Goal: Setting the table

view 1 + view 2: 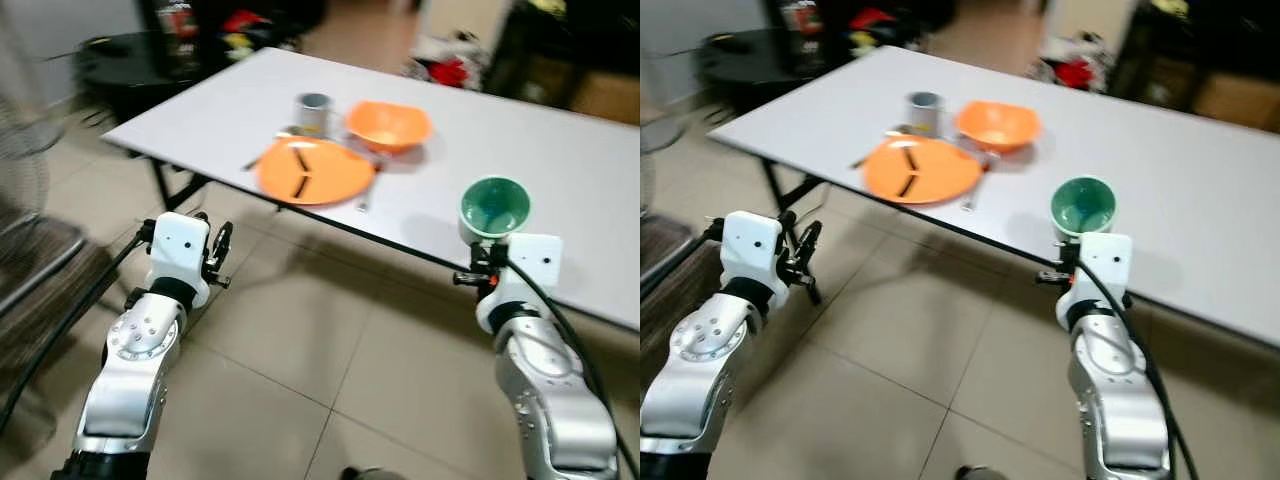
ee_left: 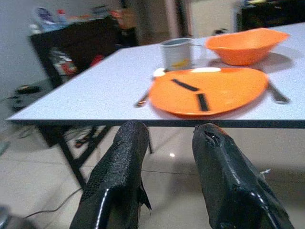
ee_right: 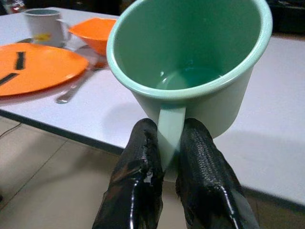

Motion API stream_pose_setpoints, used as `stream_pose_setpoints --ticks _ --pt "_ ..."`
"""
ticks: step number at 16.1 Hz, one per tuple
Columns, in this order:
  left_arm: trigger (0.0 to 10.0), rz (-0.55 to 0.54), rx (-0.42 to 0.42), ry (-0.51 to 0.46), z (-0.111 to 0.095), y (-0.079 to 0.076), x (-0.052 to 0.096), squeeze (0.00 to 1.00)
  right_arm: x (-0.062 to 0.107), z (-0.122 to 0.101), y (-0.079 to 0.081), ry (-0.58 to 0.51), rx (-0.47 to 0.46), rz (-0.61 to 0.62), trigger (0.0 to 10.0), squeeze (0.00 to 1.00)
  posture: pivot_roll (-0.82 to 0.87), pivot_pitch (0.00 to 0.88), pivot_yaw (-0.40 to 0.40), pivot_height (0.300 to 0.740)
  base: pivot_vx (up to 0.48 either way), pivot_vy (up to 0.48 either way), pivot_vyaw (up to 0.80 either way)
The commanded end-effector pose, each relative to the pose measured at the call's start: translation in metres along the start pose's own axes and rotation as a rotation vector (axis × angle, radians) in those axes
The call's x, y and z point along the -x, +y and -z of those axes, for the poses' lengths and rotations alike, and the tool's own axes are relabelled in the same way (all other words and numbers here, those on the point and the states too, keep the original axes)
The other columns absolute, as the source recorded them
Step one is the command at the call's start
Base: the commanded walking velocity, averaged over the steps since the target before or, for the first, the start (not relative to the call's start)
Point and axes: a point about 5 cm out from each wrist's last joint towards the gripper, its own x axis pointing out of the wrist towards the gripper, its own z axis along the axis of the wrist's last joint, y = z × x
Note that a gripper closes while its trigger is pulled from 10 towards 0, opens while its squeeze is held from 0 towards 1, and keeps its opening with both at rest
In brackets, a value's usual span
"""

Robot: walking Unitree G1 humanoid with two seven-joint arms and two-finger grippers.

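My right gripper (image 3: 167, 128) is shut on the handle of a green mug (image 1: 494, 208), holding it upright just above the near edge of the white table (image 1: 570, 170). The mug (image 3: 190, 71) looks empty. Farther left on the table lie an orange plate (image 1: 315, 170) with two dark strips on it, an orange bowl (image 1: 388, 125) behind it and a grey mug (image 1: 314, 113). One utensil (image 2: 145, 95) lies on each side of the plate. My left gripper (image 2: 167, 136) is open and empty, a little above table height in front of the table's left end.
A dark round side table (image 1: 120, 60) stands at the back left. A wire fan guard (image 1: 20, 160) is at the far left. Clutter lines the back wall. The black table legs (image 1: 165, 190) stand near my left arm. Tiled floor (image 1: 330, 340) lies in front.
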Motion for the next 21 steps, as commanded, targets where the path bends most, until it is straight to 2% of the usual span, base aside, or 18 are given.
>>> stream_pose_setpoints --ticks 1,3,6,8,11,13,16,17,18,19,21 --pt "10.0 0.017 0.014 0.007 0.002 -0.007 -0.003 0.0 -0.001 0.006 0.0 0.007 0.017 -0.007 10.0 0.0 0.07 0.0 -0.035 0.74 0.0 0.0 -0.8" --pt "10.0 -0.004 0.03 0.0 0.0 -0.012 -0.001 0.0 -0.008 0.005 0.004 0.025 -0.012 -0.058 10.0 0.0 0.12 0.0 -0.096 0.74 0.0 0.0 -0.8" --pt "10.0 0.022 -0.012 -0.001 0.002 -0.015 0.009 0.0 -0.012 0.007 0.003 0.039 0.005 -0.087 10.0 0.0 0.11 0.0 -0.081 0.74 0.0 0.0 -0.8" --pt "10.0 -0.009 0.031 0.007 0.0 -0.01 0.012 0.0 -0.008 0.006 -0.005 0.027 -0.004 -0.063 10.0 0.0 0.09 0.0 -0.036 0.74 0.0 0.0 -0.8" --pt "10.0 0.003 0.042 0.009 0.0 -0.017 0.007 0.0 -0.002 0.01 -0.012 0.027 0.005 -0.038 10.0 0.0 0.06 0.0 -0.013 0.74 0.0 0.0 -0.8" --pt "10.0 0.029 0.05 -0.028 -0.006 -0.022 0.0 0.0 0.0 0.008 -0.016 0.024 -0.011 -0.016 10.0 0.0 0.05 0.0 0.002 0.74 0.0 0.0 -0.8" --pt "10.0 0.076 0.055 -0.045 -0.011 -0.027 -0.003 0.0 0.001 0.003 -0.01 0.001 -0.007 -0.053 10.0 0.0 0.05 0.0 0.002 0.74 0.0 0.0 -0.55" --pt "10.0 0.072 0.054 -0.044 -0.011 -0.027 -0.004 0.0 0.001 0.002 -0.008 -0.008 0.012 -0.064 10.0 0.0 0.06 0.0 -0.001 0.74 0.244 0.0 0.0" --pt "10.0 0.053 0.054 -0.04 -0.011 -0.023 -0.005 0.0 -0.003 0.0 -0.004 -0.029 0.083 -0.086 10.0 0.0 0.07 0.0 -0.01 0.74 0.281 0.0 0.0" --pt "10.0 0.047 0.054 -0.039 -0.011 -0.022 -0.005 0.0 -0.005 0.0 -0.002 -0.029 0.098 -0.094 10.0 0.0 0.07 0.0 -0.012 0.74 0.281 0.0 0.0" --pt "10.0 0.033 0.057 -0.035 -0.009 -0.021 -0.005 0.0 -0.006 0.0 0.002 -0.022 0.062 -0.142 10.0 0.0 0.07 0.0 -0.027 0.74 0.289 0.0 0.0"
